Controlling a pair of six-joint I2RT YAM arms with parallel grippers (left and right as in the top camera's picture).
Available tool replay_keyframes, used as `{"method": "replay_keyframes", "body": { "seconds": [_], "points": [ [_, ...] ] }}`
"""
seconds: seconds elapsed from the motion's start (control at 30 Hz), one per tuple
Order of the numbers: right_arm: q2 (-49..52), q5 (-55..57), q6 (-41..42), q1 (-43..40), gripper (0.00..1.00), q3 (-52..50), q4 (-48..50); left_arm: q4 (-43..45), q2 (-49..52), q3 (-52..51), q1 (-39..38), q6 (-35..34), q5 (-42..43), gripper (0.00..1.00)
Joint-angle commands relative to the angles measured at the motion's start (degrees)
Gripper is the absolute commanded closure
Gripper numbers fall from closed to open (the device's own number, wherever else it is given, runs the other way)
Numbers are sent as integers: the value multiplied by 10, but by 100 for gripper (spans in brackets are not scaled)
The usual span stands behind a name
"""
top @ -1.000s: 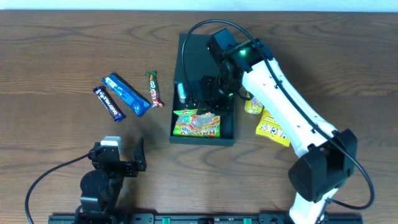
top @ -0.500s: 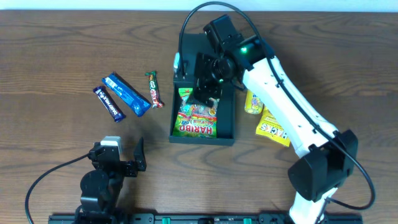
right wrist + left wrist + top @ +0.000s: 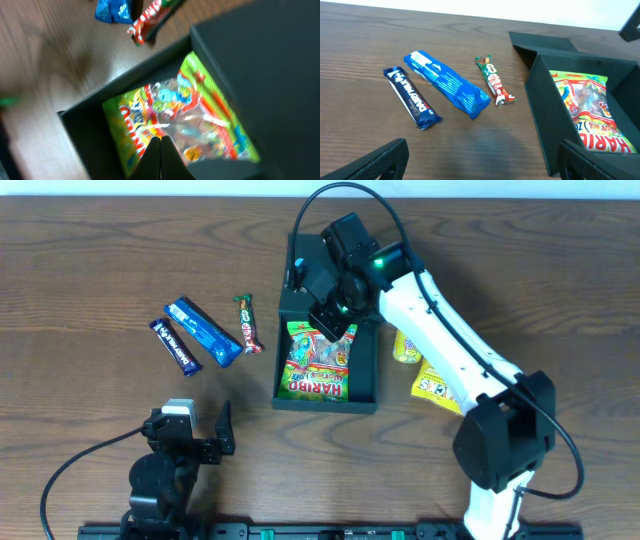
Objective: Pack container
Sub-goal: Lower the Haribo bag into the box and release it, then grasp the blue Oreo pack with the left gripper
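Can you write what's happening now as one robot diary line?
container: lid open, Haribo bag inside | right end effector: shut, over bag | left end effector: open, empty | blue bar: on table, outside

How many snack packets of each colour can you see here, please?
Blue: 2 (dark navy chocolate bar, bright blue foil packet)
Red-and-green thin bar: 1
Green gummy bag, inside the dark teal rectangular box: 1
Yellow: 2 (small yellow packet, flat yellow pouch)
Total: 6

The container (image 3: 325, 406) is largely filled by a gummy bag (image 3: 320, 368) and overhung by the right gripper (image 3: 332, 320), while bare table (image 3: 330, 455) is left at its near side.
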Motion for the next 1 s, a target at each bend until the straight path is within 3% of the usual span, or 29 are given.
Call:
{"method": "replay_keyframes", "body": {
  "seconds": [0.0,0.13,0.23,0.5,0.6,0.67,0.77,0.8,0.87,0.9,0.97],
  "points": [
    [-45,5,72,-14,98,9,-19,3,-3,-12,2,19,-19,5],
    [-110,5,85,-55,98,5,-46,3,-3,-12,2,18,-16,5],
    [-135,5,102,-90,98,-31,-46,5,-3,-12,2,-29,30,5],
    [-238,-42,139,-144,99,-302,116,-4,-3,-12,1,-61,81,5],
    [-293,-53,163,-167,99,-382,169,40,-3,-7,1,-58,105,5],
    [-319,-54,174,-177,99,-407,184,60,0,7,1,-54,81,4],
    [-345,-54,185,-186,96,-419,193,64,42,59,1,-54,-50,5],
    [-347,-58,192,-186,88,-419,195,66,74,79,1,-54,-78,5],
    [-346,-67,217,-186,47,-419,198,66,159,120,1,-55,-86,5],
    [-346,-67,227,-186,38,-419,199,66,195,137,1,-59,-86,5],
    [-346,-67,242,-185,1,-419,202,61,311,194,1,-69,-85,5]
  ]
}}
